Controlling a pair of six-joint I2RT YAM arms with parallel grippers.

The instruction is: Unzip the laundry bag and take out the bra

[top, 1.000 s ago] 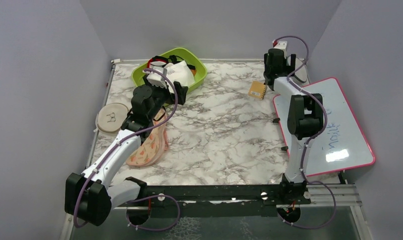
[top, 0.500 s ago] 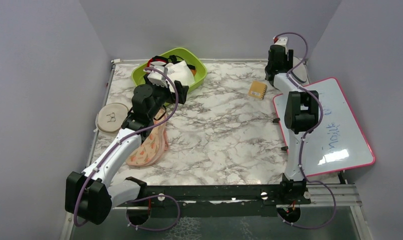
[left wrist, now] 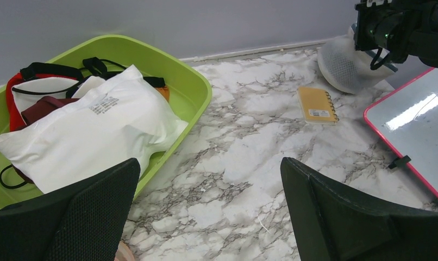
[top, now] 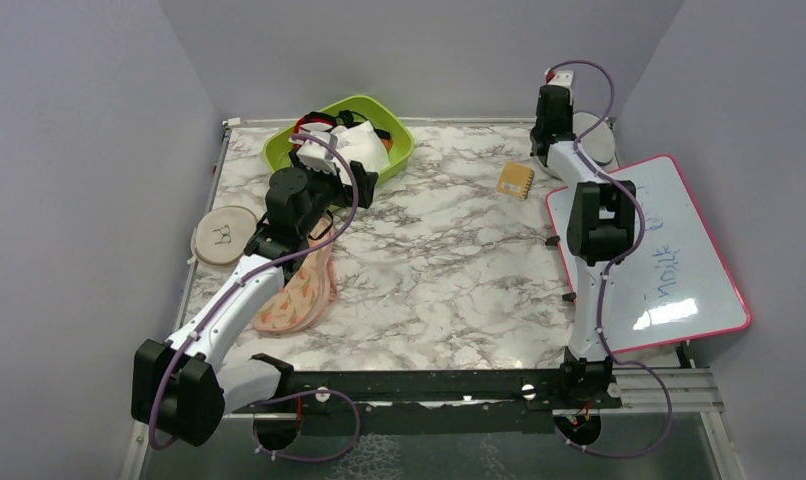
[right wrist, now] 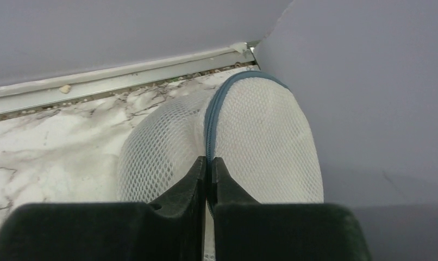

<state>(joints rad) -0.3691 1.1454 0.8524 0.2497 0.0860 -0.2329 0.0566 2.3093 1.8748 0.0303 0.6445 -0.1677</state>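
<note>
Nearest you, the two arm bases sit on the black rail (top: pixel 429 385) at the table's (top: pixel 449 260) front edge. Beyond it the marble middle is open room. On the left side, your left arm reaches over a peach patterned cloth (top: pixel 299 290), with the beige disc (top: pixel 222 235) just beside the left wall. The whiteboard (top: pixel 669 250) with its pink border takes up the right edge, and your right arm runs along its inner side.

Your left gripper (left wrist: pixel 208 163) hangs with its jaws wide apart and nothing between them. It sits just in front of the green tray (left wrist: pixel 200 87), which holds a white pouch (left wrist: pixel 97 130) and is near the back wall. A yellow notebook (top: pixel 515 180) lies on bare marble between the tray and the far right corner.

The laundry bag (right wrist: pixel 260 136) stands on edge in that corner, with the back wall's strip behind it and the right wall close on its far side. Your right gripper (right wrist: pixel 209 166) has its jaws pressed together on the bag's grey-blue zip band (right wrist: pixel 214 117). The pull is hidden between the tips.
</note>
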